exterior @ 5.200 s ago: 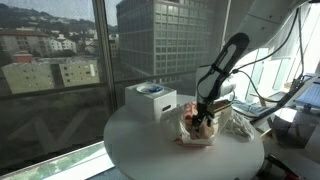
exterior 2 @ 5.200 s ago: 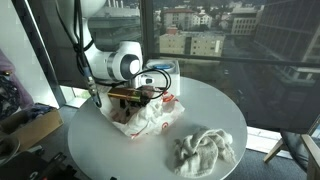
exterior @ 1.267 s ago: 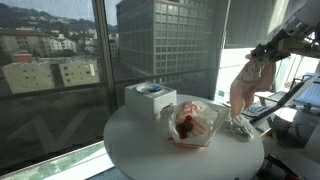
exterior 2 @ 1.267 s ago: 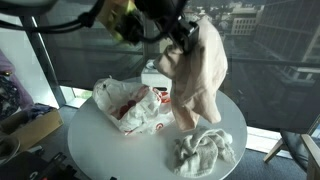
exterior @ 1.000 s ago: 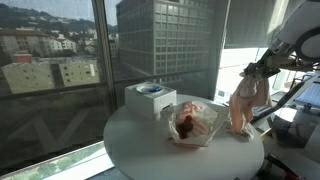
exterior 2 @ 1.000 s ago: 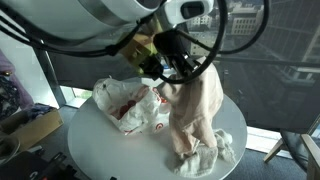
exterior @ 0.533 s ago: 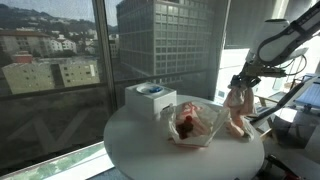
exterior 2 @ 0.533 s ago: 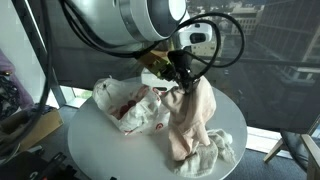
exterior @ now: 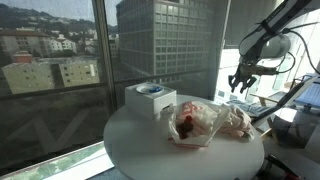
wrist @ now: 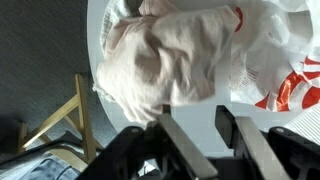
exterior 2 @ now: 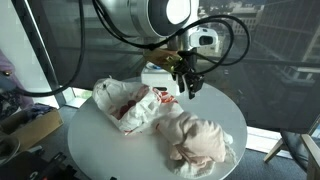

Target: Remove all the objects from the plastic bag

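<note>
The white plastic bag (exterior: pixel 196 122) with red print lies crumpled on the round white table (exterior: pixel 150 145); something red shows in its mouth. It also appears in an exterior view as the bag (exterior 2: pixel 128 104) and at the wrist view's right edge (wrist: pixel 283 62). A beige cloth (exterior 2: pixel 198 138) lies heaped beside the bag on the table, seen too as cloth (exterior: pixel 238 120) and cloth (wrist: pixel 165 58). My gripper (exterior 2: pixel 188 88) hangs above that cloth, open, with nothing between its fingers. The wrist view shows the gripper (wrist: pixel 195 113) apart from the cloth.
A white box (exterior: pixel 150 100) with a blue-marked top stands at the table's window side, behind the bag. A white towel (exterior 2: pixel 228 158) peeks out under the beige cloth. Tall windows surround the table. A wooden frame (wrist: pixel 62 130) stands on the floor past the table edge.
The gripper has opened and let go of the beige cloth, which has dropped into a heap on the table. The gripper has risen clear of it.
</note>
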{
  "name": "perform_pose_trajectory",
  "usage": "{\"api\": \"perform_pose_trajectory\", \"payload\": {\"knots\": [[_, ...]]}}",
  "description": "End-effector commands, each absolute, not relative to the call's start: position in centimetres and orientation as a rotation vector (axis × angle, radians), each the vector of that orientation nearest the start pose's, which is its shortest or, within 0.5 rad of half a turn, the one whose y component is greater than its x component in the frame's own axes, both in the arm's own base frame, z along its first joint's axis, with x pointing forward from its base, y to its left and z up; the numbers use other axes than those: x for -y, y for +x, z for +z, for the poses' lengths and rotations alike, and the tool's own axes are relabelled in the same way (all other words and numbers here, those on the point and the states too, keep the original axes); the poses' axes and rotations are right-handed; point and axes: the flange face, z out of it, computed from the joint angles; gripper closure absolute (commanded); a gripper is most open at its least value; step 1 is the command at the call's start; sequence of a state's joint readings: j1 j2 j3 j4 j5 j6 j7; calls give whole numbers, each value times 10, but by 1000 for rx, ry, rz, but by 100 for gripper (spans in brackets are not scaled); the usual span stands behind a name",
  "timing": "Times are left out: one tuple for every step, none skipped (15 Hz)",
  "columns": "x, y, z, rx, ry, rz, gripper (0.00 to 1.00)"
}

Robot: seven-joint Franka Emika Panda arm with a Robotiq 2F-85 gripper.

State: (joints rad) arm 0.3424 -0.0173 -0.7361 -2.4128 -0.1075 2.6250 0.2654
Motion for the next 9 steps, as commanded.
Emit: {"api": "perform_pose_trajectory", "payload": {"knots": [[176,483,352,-822,-3108,-275,18],[163,483,354,-781,-3128,-231,9],[146,483,356,-742,-3151,-186,3],[125,482,359,-685,-3170,-125,0],[107,482,360,-635,-3197,-79,0],[84,482,364,-585,-3211,-12,0],[61,483,367,-546,-3224,55,0],[39,483,372,-511,-3237,105,0],[19,483,376,-471,-3236,155,0]]}}
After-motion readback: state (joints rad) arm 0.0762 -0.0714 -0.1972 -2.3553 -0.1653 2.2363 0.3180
